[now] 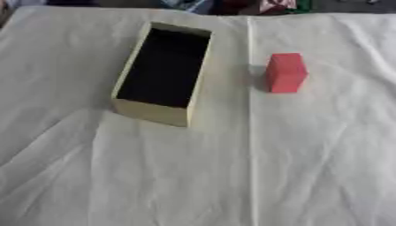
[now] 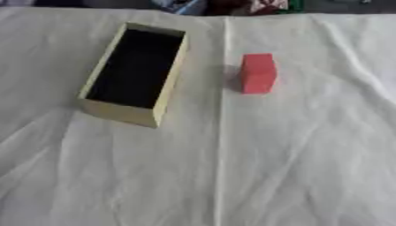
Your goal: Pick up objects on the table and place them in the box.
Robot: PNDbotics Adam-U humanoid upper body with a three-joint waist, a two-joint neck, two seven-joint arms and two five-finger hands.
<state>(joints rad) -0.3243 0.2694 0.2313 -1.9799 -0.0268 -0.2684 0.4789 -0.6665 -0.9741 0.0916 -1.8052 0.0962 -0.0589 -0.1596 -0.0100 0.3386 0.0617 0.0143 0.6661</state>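
1. No robot hand is being shown in either eye view, so nothing can be told of whether the fingers are apart, together or clamped on anything; nothing is being held within sight.
2. The red block is being left standing upright on the desk, which is being covered by a creased white cloth. It is sitting just right of the fold line running down the cloth, near the box but apart from it.
3. The block is being judged as light, stiff and flat-sided, probably foam or wood, and not fragile. Its matte faces are being judged unlikely to slip.
4. A hold across the two opposite side faces, near the upper half, is being judged the best one, with thumb on one side and fingers on the other.
5. The box, cream-walled and dark inside, is lying open-topped and skewed to the left of the block; nothing is being seen within it.
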